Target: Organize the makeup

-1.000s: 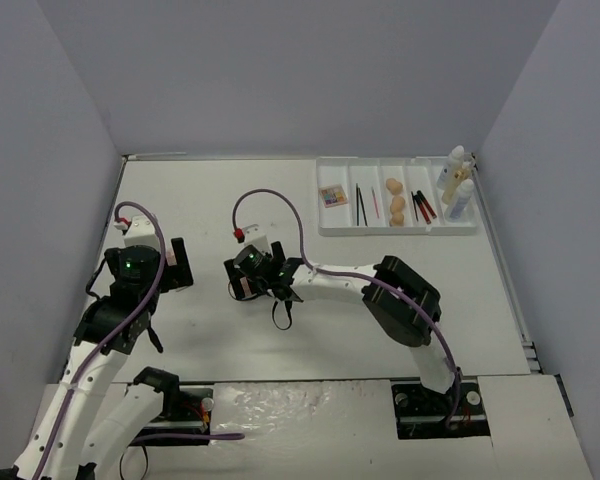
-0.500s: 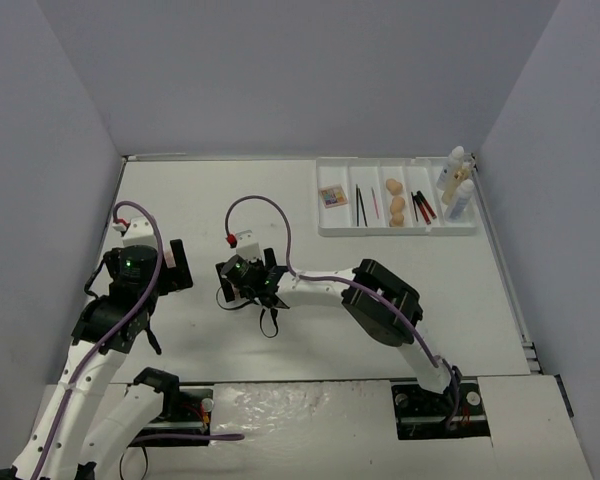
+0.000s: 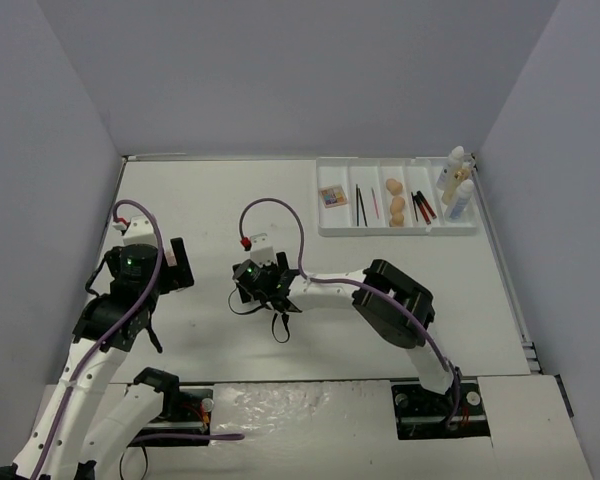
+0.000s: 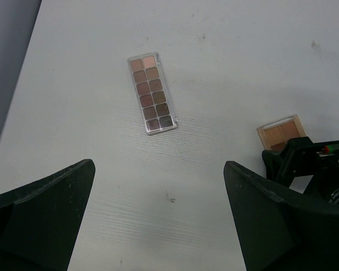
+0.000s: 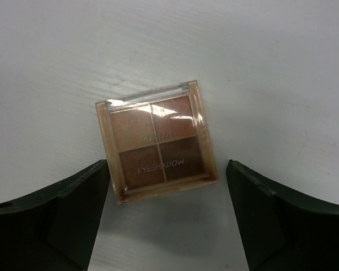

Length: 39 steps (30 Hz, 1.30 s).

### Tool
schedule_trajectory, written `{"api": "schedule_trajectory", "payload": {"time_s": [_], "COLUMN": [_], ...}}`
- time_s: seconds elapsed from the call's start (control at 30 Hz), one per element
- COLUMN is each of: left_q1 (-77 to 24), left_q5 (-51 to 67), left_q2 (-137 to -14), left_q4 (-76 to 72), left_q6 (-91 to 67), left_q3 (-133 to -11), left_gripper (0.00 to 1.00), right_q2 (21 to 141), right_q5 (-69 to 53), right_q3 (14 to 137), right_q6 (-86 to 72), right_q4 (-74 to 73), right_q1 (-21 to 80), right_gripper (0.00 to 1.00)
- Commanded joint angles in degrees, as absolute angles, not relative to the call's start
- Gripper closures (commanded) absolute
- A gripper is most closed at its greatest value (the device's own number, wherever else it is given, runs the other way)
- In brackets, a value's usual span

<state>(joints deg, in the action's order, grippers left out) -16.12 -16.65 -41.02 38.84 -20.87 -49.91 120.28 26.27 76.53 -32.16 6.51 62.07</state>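
A square four-shade eyeshadow palette (image 5: 157,141) lies flat on the white table. My right gripper (image 5: 166,168) is open, with a finger on each side of the palette's near edge and not touching it. In the top view the right gripper (image 3: 252,288) hides this palette. A long twelve-shade palette (image 4: 152,93) lies on the table ahead of my left gripper (image 4: 159,165), which is open and empty. The square palette (image 4: 281,131) also shows at the right of the left wrist view. The left gripper (image 3: 174,266) is at the table's left.
A white divided tray (image 3: 398,230) stands at the back right. It holds a small palette (image 3: 332,196), pencils (image 3: 360,203), peach sponges (image 3: 396,200), lipsticks (image 3: 423,205) and bottles (image 3: 455,185). Grey walls close in the table on three sides.
My right gripper shifted a little left, then back right and slightly nearer, staying over the square palette. The left arm has barely moved.
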Motion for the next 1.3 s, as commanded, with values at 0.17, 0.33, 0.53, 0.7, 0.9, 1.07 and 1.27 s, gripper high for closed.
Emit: {"api": "schedule_trajectory", "payload": {"time_s": [0.17,0.33,0.53,0.7,0.9,1.07,1.27], "left_q1": [-16.3,-16.3,-16.3,-16.3,-16.3,-16.3,-16.3], "left_q5": [-16.2,-16.3,-16.9,-17.4,-17.5,-17.5,-17.6], "left_q2": [-43.6,-44.3,-44.3,-44.1,-44.6,-45.1,-45.6], "left_q4": [33.5,32.7,32.4,32.1,31.3,30.8,30.0], "left_q6": [-21.8,-21.2,-20.8,-20.2,-20.0,-19.8,-19.6], "left_q3": [-50.6,-50.0,-48.9,-48.4,-47.8,-47.8,-47.2], "left_gripper": [0.03,0.03,0.03,0.03,0.03,0.03,0.03], "right_q2": [112.4,111.8,112.7,113.8,115.7,117.3,116.9], "right_q5": [13.5,13.0,10.4,6.8,3.1,1.1,3.1], "right_q3": [65.5,65.5,68.0,70.2,72.6,74.1,74.7], "right_q6": [-22.6,-15.6,-9.9,-6.1,-3.6,-3.8,-4.6], "right_q4": [11.9,11.9,10.2,8.6,6.8,6.0,5.9], "right_q1": [53.4,51.8,49.9,47.6,46.6,46.5,46.3], "right_gripper": [0.31,0.15,0.06,0.06,0.08,0.15,0.34]}}
